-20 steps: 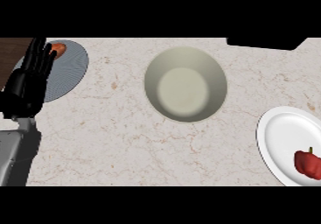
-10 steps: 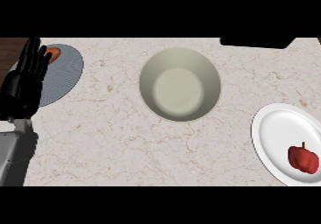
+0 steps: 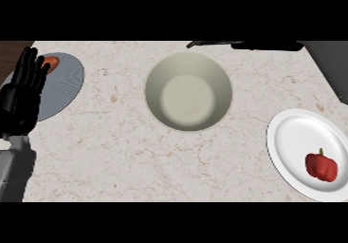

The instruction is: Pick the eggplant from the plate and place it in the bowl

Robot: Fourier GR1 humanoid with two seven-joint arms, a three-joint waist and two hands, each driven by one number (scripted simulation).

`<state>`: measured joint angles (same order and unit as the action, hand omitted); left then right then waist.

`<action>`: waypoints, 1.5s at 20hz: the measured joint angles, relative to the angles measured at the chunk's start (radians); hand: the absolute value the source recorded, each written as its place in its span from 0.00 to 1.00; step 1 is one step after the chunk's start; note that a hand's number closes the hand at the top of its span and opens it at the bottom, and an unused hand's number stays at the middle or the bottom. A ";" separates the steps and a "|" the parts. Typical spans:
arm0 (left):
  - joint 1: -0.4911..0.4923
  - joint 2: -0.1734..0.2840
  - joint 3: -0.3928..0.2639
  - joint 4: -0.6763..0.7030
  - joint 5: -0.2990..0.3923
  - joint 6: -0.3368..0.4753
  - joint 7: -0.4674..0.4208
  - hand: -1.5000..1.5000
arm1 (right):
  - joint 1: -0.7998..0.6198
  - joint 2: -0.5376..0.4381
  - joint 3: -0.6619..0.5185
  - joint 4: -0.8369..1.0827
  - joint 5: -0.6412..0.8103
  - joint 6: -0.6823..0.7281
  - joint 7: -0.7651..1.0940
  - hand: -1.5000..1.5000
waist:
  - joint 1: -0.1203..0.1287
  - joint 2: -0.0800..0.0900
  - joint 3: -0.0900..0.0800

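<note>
So far nothing is done: the red pepper-like vegetable [image 3: 321, 166], no visible eggplant, lies on the round white plate [image 3: 295, 137]; the beige oval bowl [image 3: 189, 91] is empty. The black left hand [image 3: 21, 97] rests, fingers straight.

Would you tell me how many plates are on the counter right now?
2: a grey plate at the far left, partly hidden behind the left hand, and a white plate at the right edge holding a red pepper.

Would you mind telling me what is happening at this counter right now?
Nothing is being handled yet. The left hand rests open at the left edge, over a grey plate bearing something orange. The bowl is empty. A red pepper lies on the white plate; no eggplant is visible.
</note>
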<state>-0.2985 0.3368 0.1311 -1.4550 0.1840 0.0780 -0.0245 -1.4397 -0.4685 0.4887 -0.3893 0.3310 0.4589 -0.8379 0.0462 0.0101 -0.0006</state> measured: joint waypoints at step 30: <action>0.011 0.004 0.028 -0.017 -0.002 -0.032 -0.004 0.50 | 0.131 0.292 -0.275 0.213 -0.182 -0.063 0.157 0.00 | 0.007 0.010 0.001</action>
<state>-0.2875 0.3403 0.1590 -1.4723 0.1825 0.0462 -0.0286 -1.3088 -0.1765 0.2134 -0.1760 0.1489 0.3958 -0.6806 0.0529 0.0206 0.0005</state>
